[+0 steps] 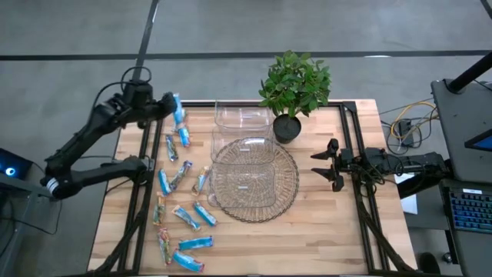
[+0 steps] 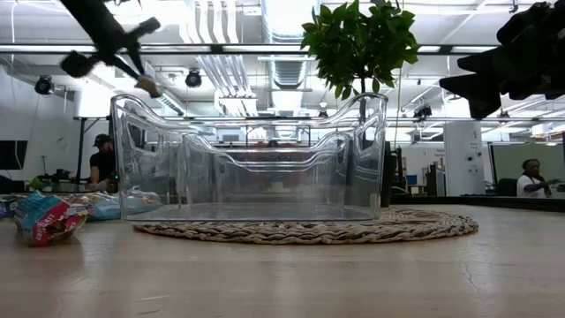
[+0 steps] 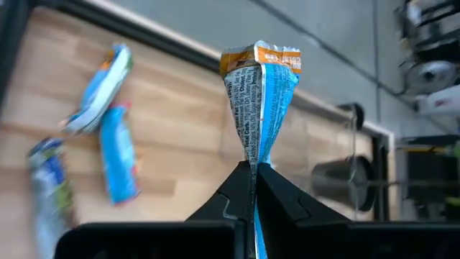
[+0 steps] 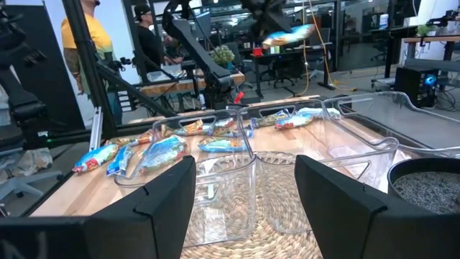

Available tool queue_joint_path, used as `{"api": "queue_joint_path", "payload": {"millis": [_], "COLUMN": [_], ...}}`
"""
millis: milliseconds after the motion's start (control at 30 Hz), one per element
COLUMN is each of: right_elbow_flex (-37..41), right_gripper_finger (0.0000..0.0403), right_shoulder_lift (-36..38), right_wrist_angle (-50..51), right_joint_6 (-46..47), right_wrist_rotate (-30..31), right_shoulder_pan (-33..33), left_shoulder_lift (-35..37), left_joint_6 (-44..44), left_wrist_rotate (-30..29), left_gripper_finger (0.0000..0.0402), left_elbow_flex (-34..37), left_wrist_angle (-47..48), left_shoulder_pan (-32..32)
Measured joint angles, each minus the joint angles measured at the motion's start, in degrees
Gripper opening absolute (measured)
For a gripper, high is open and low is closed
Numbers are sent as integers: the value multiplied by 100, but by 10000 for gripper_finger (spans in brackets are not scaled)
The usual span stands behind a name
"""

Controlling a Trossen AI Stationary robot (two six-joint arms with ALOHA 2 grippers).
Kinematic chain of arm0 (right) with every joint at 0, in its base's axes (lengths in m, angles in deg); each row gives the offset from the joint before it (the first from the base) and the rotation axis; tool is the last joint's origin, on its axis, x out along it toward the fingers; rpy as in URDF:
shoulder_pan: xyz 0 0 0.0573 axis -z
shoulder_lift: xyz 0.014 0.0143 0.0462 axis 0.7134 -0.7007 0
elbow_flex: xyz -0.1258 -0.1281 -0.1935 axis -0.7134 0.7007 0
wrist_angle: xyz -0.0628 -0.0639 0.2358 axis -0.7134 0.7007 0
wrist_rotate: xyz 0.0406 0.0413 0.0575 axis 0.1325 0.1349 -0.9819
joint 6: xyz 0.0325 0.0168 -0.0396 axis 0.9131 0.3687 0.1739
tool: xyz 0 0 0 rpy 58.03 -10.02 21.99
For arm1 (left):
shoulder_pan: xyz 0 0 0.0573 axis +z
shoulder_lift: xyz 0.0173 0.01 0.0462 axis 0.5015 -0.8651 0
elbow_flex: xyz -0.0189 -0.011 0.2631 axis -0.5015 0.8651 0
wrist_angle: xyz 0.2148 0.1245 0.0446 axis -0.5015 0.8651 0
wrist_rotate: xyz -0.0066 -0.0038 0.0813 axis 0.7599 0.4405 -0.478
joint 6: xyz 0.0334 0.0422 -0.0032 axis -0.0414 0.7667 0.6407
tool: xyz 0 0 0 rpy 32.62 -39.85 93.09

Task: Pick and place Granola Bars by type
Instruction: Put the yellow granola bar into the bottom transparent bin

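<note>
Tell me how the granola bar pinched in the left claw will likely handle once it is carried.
Probably light: the left claw holds the granola bar around its middle and it lies roughly level. The crimped foil looks crinkly and flexible, so the bar may swing. The glossy wrapper could slip through a narrow pinch.

The high camera hangs above the surface (image 1: 323, 223) and looks straight down, taking in the whole top, both arms and the floor around. The low camera sits at the level of the top, close to the woven mat (image 2: 309, 228), facing across it into the room behind. The left wrist camera rides just behind the left tool (image 3: 255, 173) and looks down past it at the far left corner from well above. The right wrist camera sits close behind the right tool (image 4: 244, 194), near the right edge, facing level across the top toward the left edge. All four views share the clear container (image 1: 242, 117).
</note>
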Motion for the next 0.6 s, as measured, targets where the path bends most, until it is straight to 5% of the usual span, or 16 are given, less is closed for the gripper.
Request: {"api": "queue_joint_path", "payload": {"millis": [300, 467, 600], "right_elbow_flex": [-1, 0, -2], "right_gripper_finger": [227, 227, 229], "right_shoulder_lift": [1, -1, 1], "right_wrist_angle": [0, 0, 0], "right_joint_6": [0, 0, 0], "right_wrist_rotate": [1, 2, 1], "right_shoulder_pan": [-1, 0, -2], "left_shoulder_lift": [-94, -730, -1530], "left_joint_6": [-554, -1434, -2197], "left_wrist_rotate": [-141, -273, -1207], "left_gripper_finger": [0, 0, 0], "left_elbow_flex": [-767, -1115, -1533], "left_wrist_angle": [1406, 1587, 1663], "left_shoulder_pan": [-817, -1980, -3137]}}
